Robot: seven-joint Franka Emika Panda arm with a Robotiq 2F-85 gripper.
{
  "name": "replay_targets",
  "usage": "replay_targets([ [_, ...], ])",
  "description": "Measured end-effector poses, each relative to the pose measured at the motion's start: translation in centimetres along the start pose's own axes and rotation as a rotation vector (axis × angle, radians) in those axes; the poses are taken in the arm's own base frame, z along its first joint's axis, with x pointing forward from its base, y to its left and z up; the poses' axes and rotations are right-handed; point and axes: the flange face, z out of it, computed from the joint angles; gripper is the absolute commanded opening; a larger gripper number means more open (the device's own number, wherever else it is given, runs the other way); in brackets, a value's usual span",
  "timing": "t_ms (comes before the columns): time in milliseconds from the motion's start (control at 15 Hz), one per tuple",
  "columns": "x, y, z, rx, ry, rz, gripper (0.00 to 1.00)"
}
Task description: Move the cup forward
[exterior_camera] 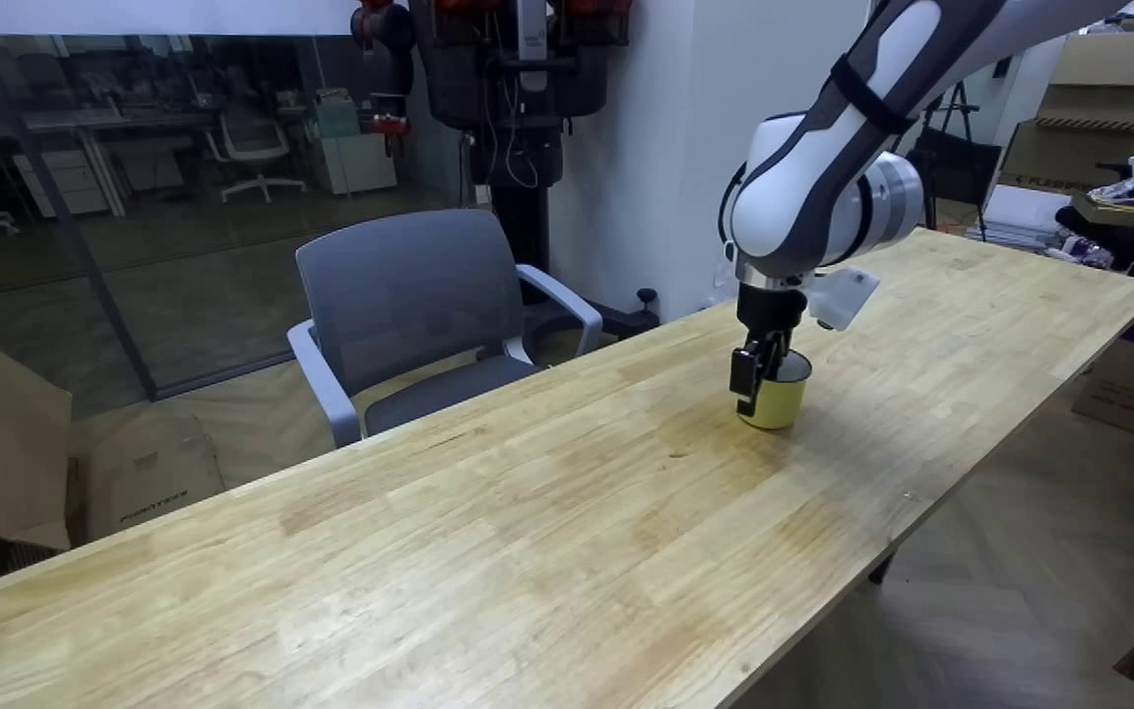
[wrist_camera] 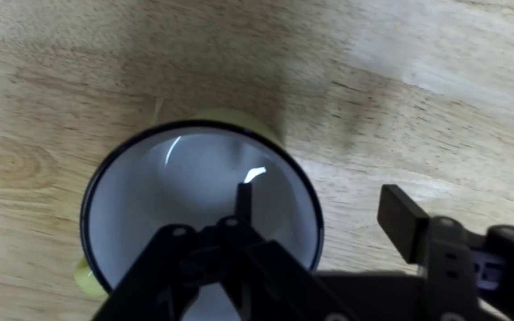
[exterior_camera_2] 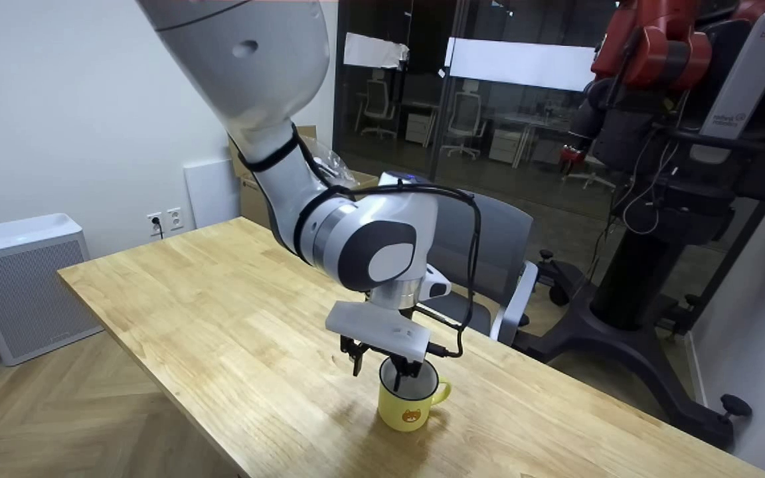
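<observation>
Approach apparently done: black two-fingered hand (exterior_camera_2: 377, 379) spread astride one side of the black-rimmed yellow cylindrical cup (exterior_camera_2: 404, 406), lower centre in an exterior view; grip, forward move, release likely remain.

You had a long wooden table (exterior_camera: 488, 551) in the room, a soft shine on its top. A grey office chair (exterior_camera: 419, 295) stood by its long edge in both exterior views. Farther out from that edge rose a dark glass partition (exterior_camera: 262, 256), and through it you could make out dim desks (exterior_camera: 144, 119), drawers (exterior_camera: 65, 184) and swivel chairs (exterior_camera: 252, 136). In an exterior view you saw a white wall (exterior_camera_2: 90, 99) past one table end, with sockets (exterior_camera_2: 175, 218) and a black plug (exterior_camera_2: 157, 223); near that end a white unit (exterior_camera_2: 34, 285) with a grey mesh front stood on the herringbone floor (exterior_camera_2: 57, 405). In an exterior view an open cardboard box (exterior_camera: 1, 443) sat just off a table end, stacked cartons (exterior_camera: 1069, 156) beyond the opposite one.
</observation>
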Motion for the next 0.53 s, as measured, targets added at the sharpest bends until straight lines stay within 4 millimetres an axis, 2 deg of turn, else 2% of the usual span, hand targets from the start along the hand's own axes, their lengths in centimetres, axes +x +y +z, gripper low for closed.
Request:
replay_targets([
  [400, 0.49, 0.39, 0.19, -0.010, 0.004, -0.007, 0.03],
  [533, 0.54, 0.48, 0.11, -0.015, 0.003, -0.013, 0.00],
])
